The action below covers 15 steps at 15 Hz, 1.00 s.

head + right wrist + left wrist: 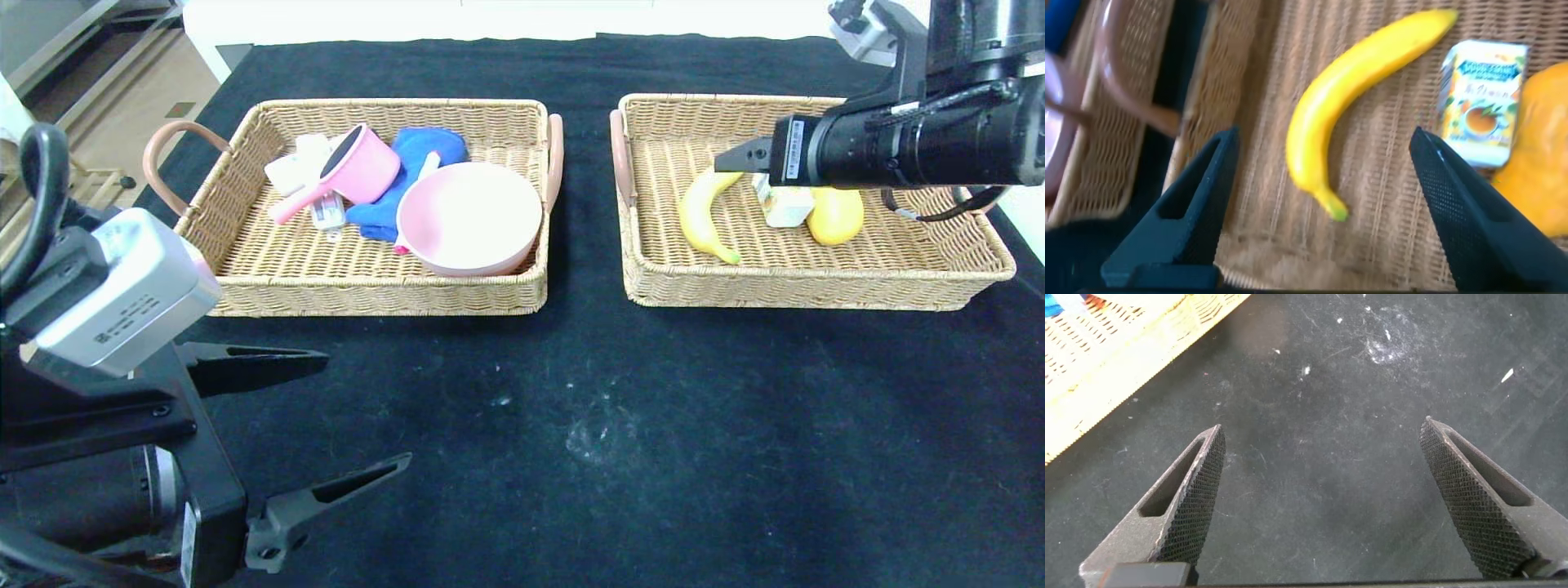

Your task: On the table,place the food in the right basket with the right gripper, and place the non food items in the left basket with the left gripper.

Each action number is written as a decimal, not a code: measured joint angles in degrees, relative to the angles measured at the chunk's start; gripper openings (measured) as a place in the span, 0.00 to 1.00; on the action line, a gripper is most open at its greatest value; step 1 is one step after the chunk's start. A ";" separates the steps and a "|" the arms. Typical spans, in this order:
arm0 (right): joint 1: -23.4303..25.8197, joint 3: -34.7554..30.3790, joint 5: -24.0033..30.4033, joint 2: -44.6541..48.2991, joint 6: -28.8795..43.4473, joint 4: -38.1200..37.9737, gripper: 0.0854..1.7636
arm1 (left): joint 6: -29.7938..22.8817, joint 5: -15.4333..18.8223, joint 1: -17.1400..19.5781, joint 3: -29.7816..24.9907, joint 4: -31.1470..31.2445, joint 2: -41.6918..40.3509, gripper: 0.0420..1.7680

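Head view: black-clothed surface (522, 425) with two wicker baskets side by side. Left basket (245, 269) holds a pink bowl (469, 216), a small pink pot (355, 167), a blue cloth (416, 151) under both, and white items (295, 167) at the back. Right basket (898, 282) holds a banana (704, 214), a small drink carton (785, 204) and a yellow-orange fruit (834, 216), carton touching the fruit, banana just beside them. Right end effector (739, 157) hangs over the right basket, above the banana's upper end; nothing in it. Left end effector (326, 425) sits low at the near left, over bare surface, fingers spread wide.

Left wrist view: left end effector (1319, 498) with jaws wide apart, only black cloth between them; corner of the left basket (1118, 359) at the edge.

Right wrist view: right end effector (1323, 212) spread open above the right basket's weave (1388, 245). Banana (1360, 98) lies on the basket floor between the fingers, not touched. Carton (1478, 102) and yellow-orange fruit (1535, 163) beyond one finger.
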<state>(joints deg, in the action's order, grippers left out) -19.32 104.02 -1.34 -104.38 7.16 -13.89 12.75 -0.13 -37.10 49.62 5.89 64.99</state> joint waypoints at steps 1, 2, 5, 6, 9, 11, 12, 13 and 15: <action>0.00 -2.86 1.34 1.93 -1.82 0.05 0.87 | 0.00 -0.02 0.00 0.07 0.00 -0.07 0.97; -0.02 -6.12 2.52 4.22 -3.61 0.13 0.89 | 0.00 -0.07 0.00 0.07 0.00 -0.18 0.97; -0.18 -15.79 4.45 11.57 -7.46 0.20 0.91 | 0.00 -0.24 0.00 0.07 -0.02 -0.61 0.97; -0.20 -18.99 4.95 14.02 -8.56 0.27 0.92 | 0.00 -0.30 0.00 0.07 0.00 -0.93 0.97; -0.27 -27.78 5.69 22.04 -10.13 0.72 0.93 | -0.07 -0.60 0.06 0.30 0.11 -3.02 0.97; -0.27 -32.52 5.78 27.37 -10.46 0.83 0.94 | -0.16 -0.74 0.35 -0.33 1.11 -5.53 0.97; -0.27 -34.56 5.83 30.21 -10.46 0.83 0.94 | -0.24 -0.88 0.72 -0.65 2.76 -7.05 0.97; -0.24 -36.69 5.91 33.24 -10.42 0.80 0.95 | -0.30 -1.16 1.24 -0.94 4.83 -8.73 0.97; -0.18 -41.16 5.91 40.07 -10.37 0.46 0.95 | -0.49 -2.15 2.49 -1.24 9.02 -12.98 0.97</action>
<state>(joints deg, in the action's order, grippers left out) -19.50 62.87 4.57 -64.31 -3.22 -13.42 12.26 -2.28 -34.61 48.37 14.91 52.01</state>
